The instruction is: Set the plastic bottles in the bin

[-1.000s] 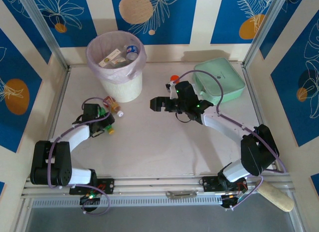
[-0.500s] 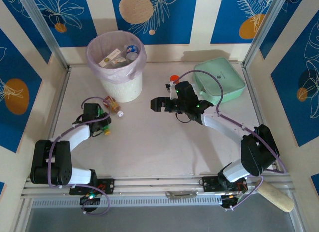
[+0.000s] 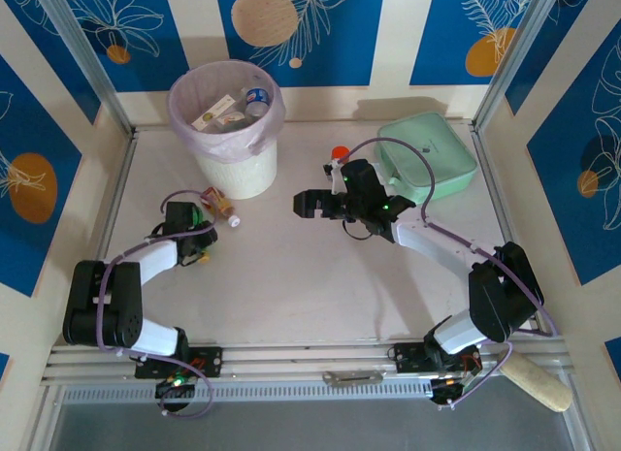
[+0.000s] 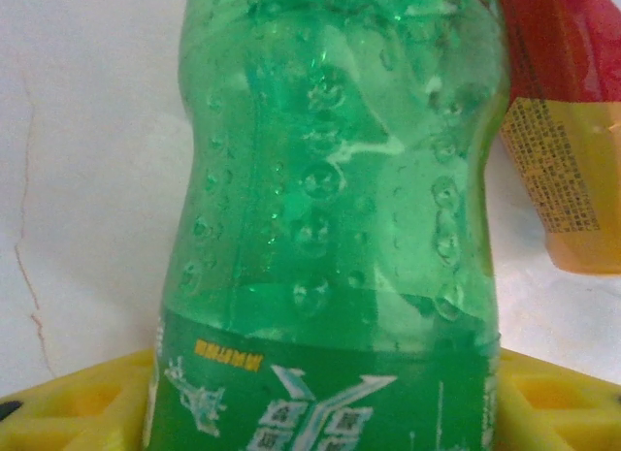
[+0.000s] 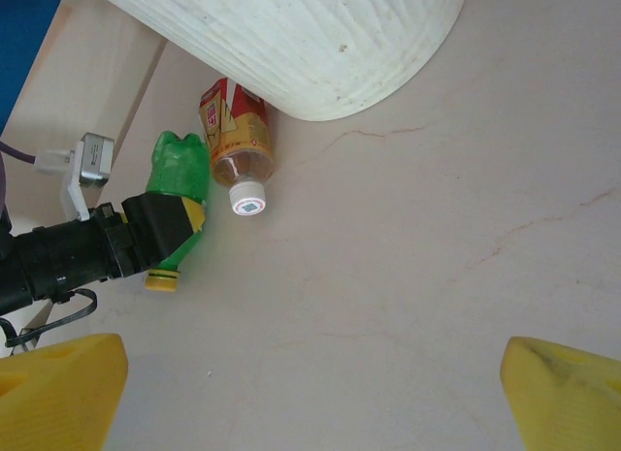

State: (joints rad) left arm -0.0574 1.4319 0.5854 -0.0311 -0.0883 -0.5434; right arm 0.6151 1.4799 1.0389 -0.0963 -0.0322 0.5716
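Tabletop (image 3: 320,276), green bottle (image 5: 178,165) between left fingers (image 4: 78,402)

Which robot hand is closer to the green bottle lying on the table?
Left. The left gripper has its fingers clamped around the green bottle near the bin. The right gripper hangs open over the middle of the table, well off to the bottle's right.

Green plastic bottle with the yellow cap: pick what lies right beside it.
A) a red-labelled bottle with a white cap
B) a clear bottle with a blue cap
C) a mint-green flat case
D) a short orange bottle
A: in the right wrist view the red-labelled plastic bottle with a white cap lies alongside the green plastic bottle with a yellow cap, both at the foot of the round white bin.
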